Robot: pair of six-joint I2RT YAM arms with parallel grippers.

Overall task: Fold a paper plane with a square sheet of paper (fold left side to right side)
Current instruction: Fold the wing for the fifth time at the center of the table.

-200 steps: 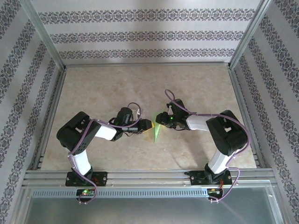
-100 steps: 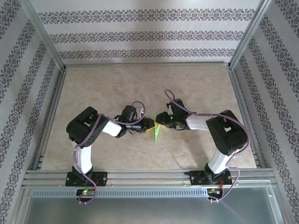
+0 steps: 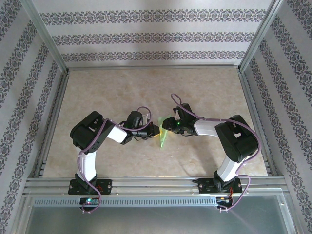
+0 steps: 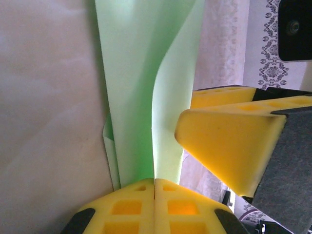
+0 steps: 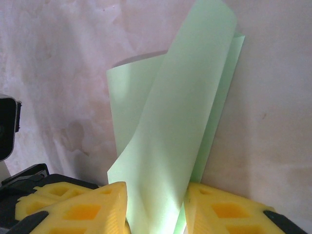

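Note:
The light-green square sheet of paper (image 3: pixel 164 137) is partly folded and stands up off the table between my two grippers. In the left wrist view the paper (image 4: pixel 141 87) runs up from my left gripper (image 4: pixel 155 180), whose yellow fingers are pressed together on its near edge. My left gripper (image 3: pixel 155 129) meets the sheet from the left. My right gripper (image 3: pixel 168 125) comes from the right. Its fingers (image 5: pixel 78 209) stand apart with the curled paper (image 5: pixel 180 122) rising through the gap of the right gripper (image 5: pixel 156 197). The right gripper's yellow finger (image 4: pixel 224 141) hangs close beside the sheet.
The beige table (image 3: pixel 122 92) is bare around the arms. Aluminium rails (image 3: pixel 146 183) run along the near edge, and patterned walls (image 3: pixel 151 36) close in the back and sides.
My left gripper has slid right up to the paper and closed on its edge. The left elbow has swung inward. My right arm has stayed put.

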